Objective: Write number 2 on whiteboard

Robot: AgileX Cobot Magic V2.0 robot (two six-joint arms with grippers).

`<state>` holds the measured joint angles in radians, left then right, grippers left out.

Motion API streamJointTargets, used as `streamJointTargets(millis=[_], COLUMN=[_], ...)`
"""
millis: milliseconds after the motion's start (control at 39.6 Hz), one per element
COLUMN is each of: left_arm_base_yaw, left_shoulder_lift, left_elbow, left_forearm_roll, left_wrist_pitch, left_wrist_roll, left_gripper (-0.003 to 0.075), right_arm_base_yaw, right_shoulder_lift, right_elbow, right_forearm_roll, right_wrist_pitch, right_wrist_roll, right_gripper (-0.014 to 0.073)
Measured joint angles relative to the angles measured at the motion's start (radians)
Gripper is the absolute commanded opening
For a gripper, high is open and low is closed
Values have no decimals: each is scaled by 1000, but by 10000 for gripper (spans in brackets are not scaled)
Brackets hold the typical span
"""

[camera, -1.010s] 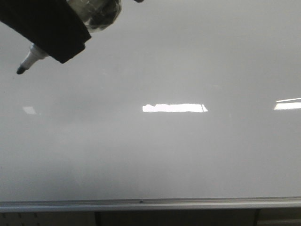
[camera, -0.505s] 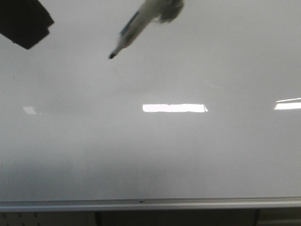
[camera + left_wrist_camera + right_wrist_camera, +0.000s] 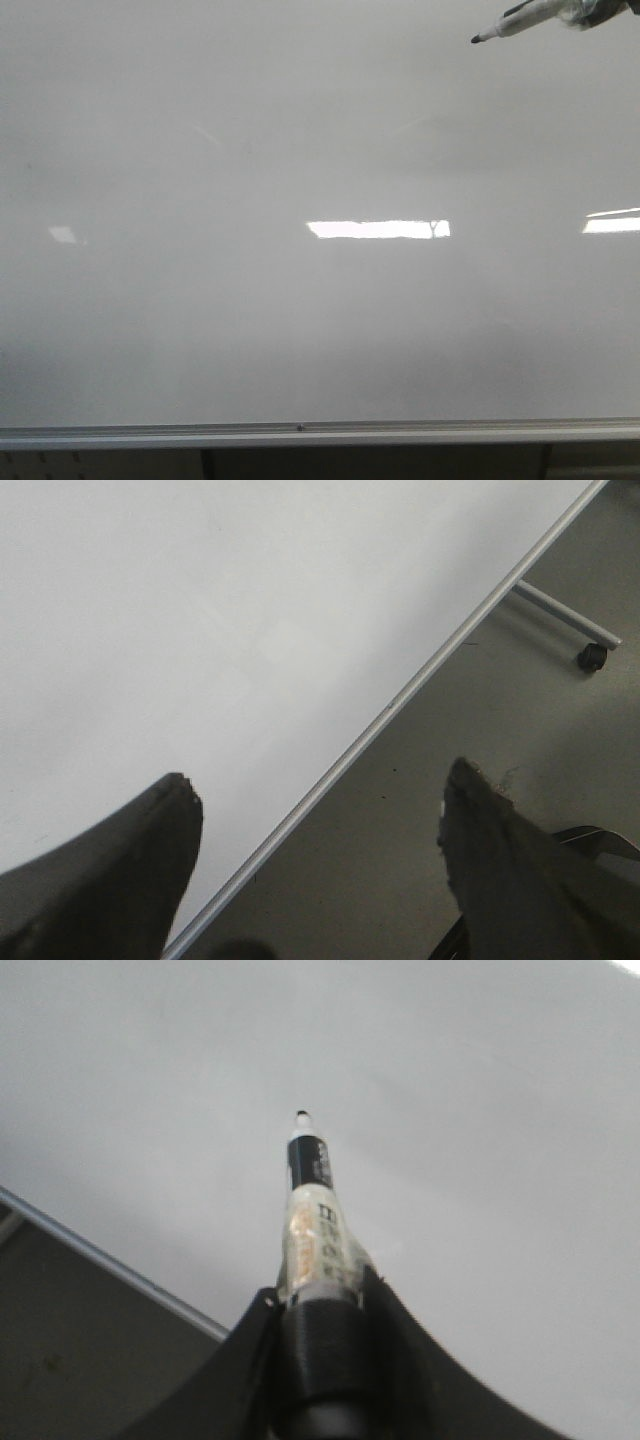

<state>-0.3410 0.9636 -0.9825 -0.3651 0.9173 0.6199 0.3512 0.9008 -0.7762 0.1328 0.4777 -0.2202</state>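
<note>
The whiteboard (image 3: pixel 320 330) fills the front view, glossy and blank; no number 2 shows on it. A marker (image 3: pixel 520 20) enters at the top right, black tip pointing left, held off the board. In the right wrist view my right gripper (image 3: pixel 320 1295) is shut on the marker (image 3: pixel 315 1200), its tip aimed at the whiteboard (image 3: pixel 450 1110). My left gripper (image 3: pixel 315 795) is open and empty over the whiteboard's (image 3: pixel 200 630) silver frame edge (image 3: pixel 400 700); it is out of the front view.
Bright rectangular light reflections (image 3: pixel 378 229) lie on the board. The silver frame (image 3: pixel 320 434) runs along its bottom. A stand leg with a black caster wheel (image 3: pixel 592 657) sits on the grey floor beside the board.
The marker has swept from the upper left across to the top right corner of the front view. The dark arm at the top left has left the view.
</note>
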Motion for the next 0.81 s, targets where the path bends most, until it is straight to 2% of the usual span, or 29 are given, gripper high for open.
streamJointTargets(millis=[177, 278, 404, 530, 808], left_arm_base_yaw=[0, 0, 0, 0, 0], left_shoulder_lift=[-1, -1, -1, -1, -1], left_elbow=[0, 1, 1, 1, 1], left_forearm_roll=[-2, -2, -3, -3, -3], left_wrist_pitch=[-30, -40, -48, -51, -53], left_wrist_roll=[0, 0, 0, 0, 0], left_gripper=[490, 490, 490, 490, 490], right_arm_base_yaw=[0, 0, 0, 0, 0], right_shoulder_lift=[-60, -40, 12, 102, 287], right_elbow=[293, 383, 403, 369, 237], right_forearm_roll=[11, 16, 28, 32, 32], right_wrist_pitch=[-347, -513, -649, -719, -747], right_wrist_roll=[2, 2, 2, 2, -33], right_gripper=[-7, -7, -7, -7, -7])
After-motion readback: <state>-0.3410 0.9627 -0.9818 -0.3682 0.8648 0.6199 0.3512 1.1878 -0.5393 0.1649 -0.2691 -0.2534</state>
